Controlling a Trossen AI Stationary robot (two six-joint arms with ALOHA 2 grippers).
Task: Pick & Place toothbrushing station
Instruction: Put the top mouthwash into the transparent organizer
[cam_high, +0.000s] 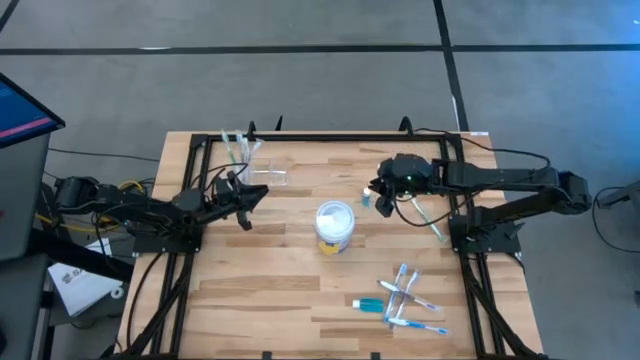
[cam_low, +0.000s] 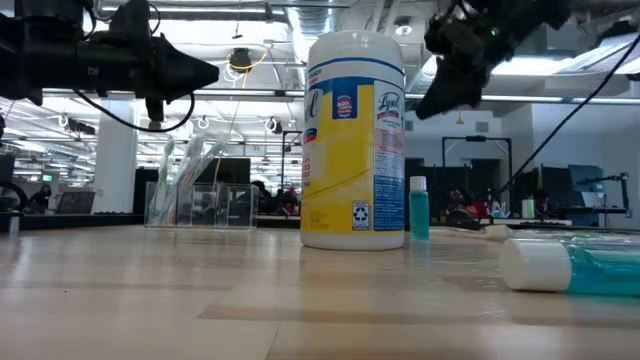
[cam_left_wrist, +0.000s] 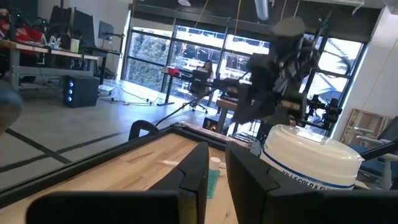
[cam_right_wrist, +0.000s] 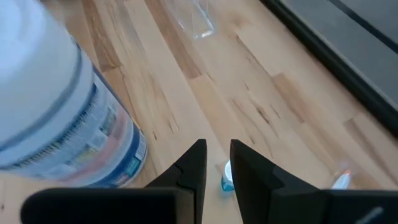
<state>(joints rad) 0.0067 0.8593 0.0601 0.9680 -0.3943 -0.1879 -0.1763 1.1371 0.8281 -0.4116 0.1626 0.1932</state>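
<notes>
The see-through toothbrushing station (cam_high: 264, 173) (cam_low: 200, 204) stands on its base at the table's far left, with green-and-white toothbrushes (cam_high: 235, 148) upright in it. My left gripper (cam_high: 250, 199) (cam_left_wrist: 216, 152) hovers just in front of it, pointing level toward the tub, its fingers a narrow gap apart with nothing between them. My right gripper (cam_high: 379, 194) (cam_right_wrist: 217, 148) hangs tilted down over a small teal bottle (cam_right_wrist: 227, 177) (cam_high: 366, 200), clear of the table. Its fingers also stand a narrow gap apart and hold nothing.
A round white-topped, yellow-banded tub (cam_high: 335, 226) (cam_low: 355, 140) stands mid-table between the two grippers. One toothbrush (cam_high: 427, 216) lies under the right arm. Several toothbrushes (cam_high: 408, 298) and a teal tube (cam_high: 368, 303) (cam_low: 570, 266) lie near the front right.
</notes>
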